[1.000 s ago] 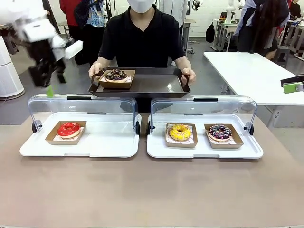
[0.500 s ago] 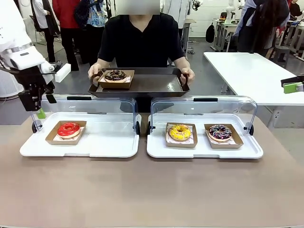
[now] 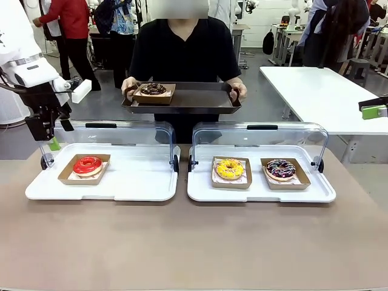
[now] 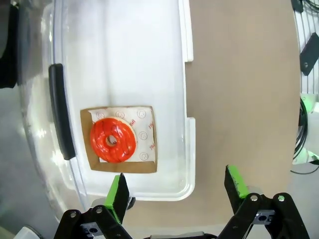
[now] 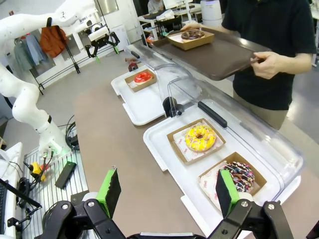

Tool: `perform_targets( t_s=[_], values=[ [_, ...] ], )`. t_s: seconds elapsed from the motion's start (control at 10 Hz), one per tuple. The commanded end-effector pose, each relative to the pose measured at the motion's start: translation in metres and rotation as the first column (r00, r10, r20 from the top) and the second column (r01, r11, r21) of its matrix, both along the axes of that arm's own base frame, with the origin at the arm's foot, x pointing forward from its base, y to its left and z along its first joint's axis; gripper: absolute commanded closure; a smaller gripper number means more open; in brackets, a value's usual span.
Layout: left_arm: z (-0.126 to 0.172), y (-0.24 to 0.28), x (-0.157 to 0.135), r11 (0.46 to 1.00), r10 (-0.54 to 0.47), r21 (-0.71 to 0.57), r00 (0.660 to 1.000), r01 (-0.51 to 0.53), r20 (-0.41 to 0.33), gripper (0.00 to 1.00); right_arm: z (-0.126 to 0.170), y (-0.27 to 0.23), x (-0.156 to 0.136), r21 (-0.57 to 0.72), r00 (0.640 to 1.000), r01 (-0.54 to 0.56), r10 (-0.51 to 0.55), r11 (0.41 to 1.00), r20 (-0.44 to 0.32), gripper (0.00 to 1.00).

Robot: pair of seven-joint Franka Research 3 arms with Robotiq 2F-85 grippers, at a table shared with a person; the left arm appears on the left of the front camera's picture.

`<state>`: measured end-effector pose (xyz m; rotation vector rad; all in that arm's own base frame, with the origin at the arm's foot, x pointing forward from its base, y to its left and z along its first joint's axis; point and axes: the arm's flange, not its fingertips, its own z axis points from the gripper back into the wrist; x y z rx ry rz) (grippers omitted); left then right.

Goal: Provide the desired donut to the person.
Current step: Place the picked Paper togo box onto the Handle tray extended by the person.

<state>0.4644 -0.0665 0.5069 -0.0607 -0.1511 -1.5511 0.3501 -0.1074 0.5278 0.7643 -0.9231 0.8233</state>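
The person (image 3: 182, 48) in a black shirt stands at the far side and holds a dark tray (image 3: 200, 100) with both hands. On it sits a chocolate donut (image 3: 153, 90) in a brown box. A red donut (image 3: 88, 165) (image 4: 112, 140) lies in the left white case. A yellow donut (image 3: 230, 168) (image 5: 200, 138) and a dark sprinkled donut (image 3: 280, 168) (image 5: 238, 176) lie in the right case. My left gripper (image 3: 51, 140) (image 4: 177, 191) hangs open above the left case's outer end, holding nothing. My right gripper (image 3: 374, 109) (image 5: 168, 194) stands open off to the table's right.
Both white cases (image 3: 139, 182) (image 3: 254, 191) have clear lids (image 3: 103, 136) standing raised along their far side. The brown table (image 3: 194, 242) is bare in front of them. A white table (image 3: 327, 91) stands at the back right, and bystanders stand behind the person.
The person has drawn the tray a little closer to themselves. My left arm swung down and to the left a second ago and has since held nearly still.
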Motion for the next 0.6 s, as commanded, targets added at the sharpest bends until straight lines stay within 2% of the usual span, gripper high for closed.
perform_targets(
  t_s=[0.0, 0.3, 0.5],
  values=[
    [-0.004, 0.032, 0.015, 0.971, -0.059, -0.227, 0.997, 0.068, 0.045, 0.00, 0.001, 0.000, 0.004, 0.025, 1.000, -0.007, 0.006, 1.000, 0.028, 0.00],
    [0.001, 0.109, 0.028, 0.821, -0.143, -0.557, 0.990, 0.128, 0.016, 0.00, 0.001, 0.000, 0.004, 0.025, 1.000, -0.007, 0.006, 1.000, 0.028, 0.00],
    [-0.001, 0.170, 0.029, 0.681, -0.122, -0.727, 0.993, 0.080, -0.005, 0.00, 0.001, 0.000, 0.004, 0.025, 1.000, -0.007, 0.006, 1.000, 0.028, 0.00]
  ],
)
